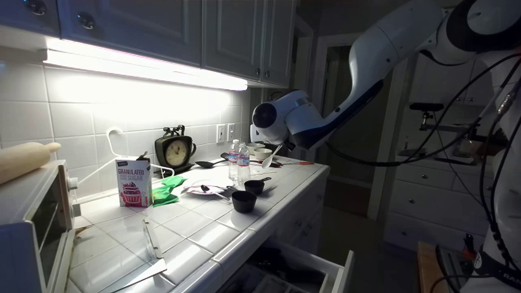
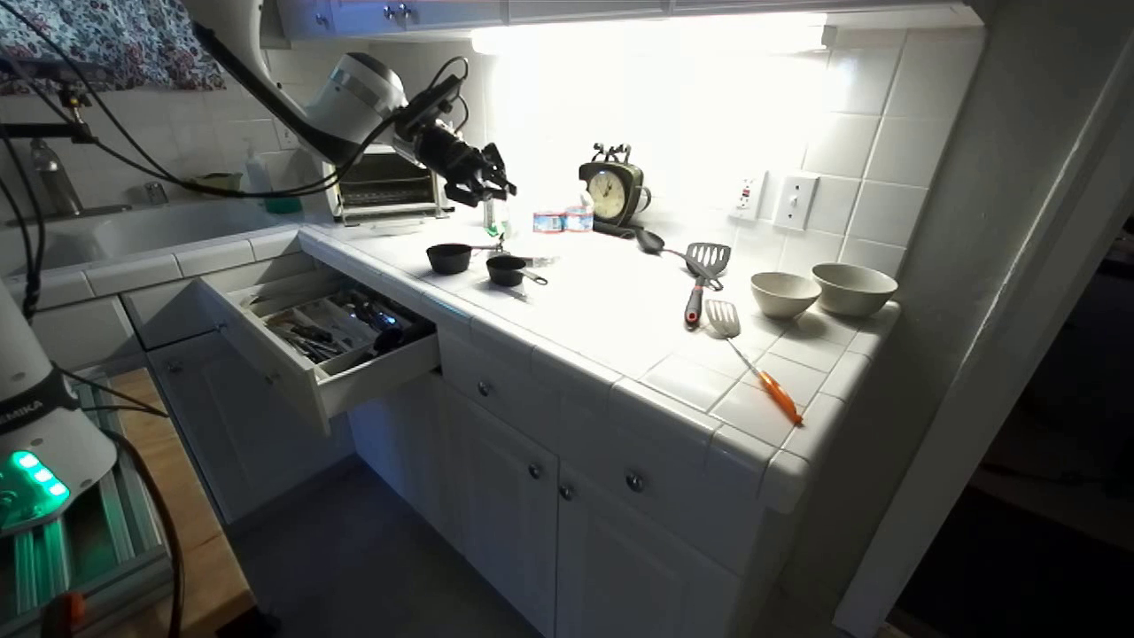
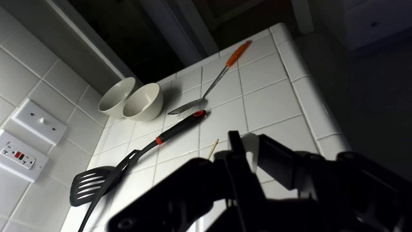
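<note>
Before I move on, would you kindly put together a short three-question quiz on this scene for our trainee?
1. Multiple choice: what colour is the handle of the slotted metal spatula? (a) green, (b) orange, (c) blue.
2. True or false: a drawer stands open below the counter.
3. Open question: what is the tool holding, and how does it hang?

Key:
1. b, orange.
2. True; the cutlery inside shows in an exterior view.
3. A pale spoon, tilted, with its bowl end lowest.
</note>
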Available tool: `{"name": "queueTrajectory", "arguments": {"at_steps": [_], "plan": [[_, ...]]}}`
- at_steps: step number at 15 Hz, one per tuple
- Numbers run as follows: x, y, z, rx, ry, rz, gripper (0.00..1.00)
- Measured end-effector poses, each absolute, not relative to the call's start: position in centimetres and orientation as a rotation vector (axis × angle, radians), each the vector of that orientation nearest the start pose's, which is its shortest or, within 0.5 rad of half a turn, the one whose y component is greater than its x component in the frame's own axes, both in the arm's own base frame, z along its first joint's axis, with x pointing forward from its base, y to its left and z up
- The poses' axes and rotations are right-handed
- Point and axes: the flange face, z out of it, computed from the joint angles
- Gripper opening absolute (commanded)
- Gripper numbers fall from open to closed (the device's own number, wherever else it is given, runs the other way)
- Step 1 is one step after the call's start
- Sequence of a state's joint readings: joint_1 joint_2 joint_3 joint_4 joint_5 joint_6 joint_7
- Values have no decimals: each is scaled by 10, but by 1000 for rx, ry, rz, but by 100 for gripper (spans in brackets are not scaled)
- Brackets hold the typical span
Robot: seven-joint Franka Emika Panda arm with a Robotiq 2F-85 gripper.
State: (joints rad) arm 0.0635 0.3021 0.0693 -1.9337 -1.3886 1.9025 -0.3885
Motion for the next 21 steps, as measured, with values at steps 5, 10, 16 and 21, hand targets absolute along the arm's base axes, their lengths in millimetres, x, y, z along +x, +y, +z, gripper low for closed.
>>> {"name": "queueTrajectory", "arguments": {"at_steps": [5, 10, 16, 21], "plan": [[611, -20, 361, 1836, 1132, -417, 4], [609, -45, 359, 2083, 1077, -364, 4], [605, -69, 355, 2287, 1029, -338, 4], [604, -86, 353, 2381, 1095, -313, 4]]}}
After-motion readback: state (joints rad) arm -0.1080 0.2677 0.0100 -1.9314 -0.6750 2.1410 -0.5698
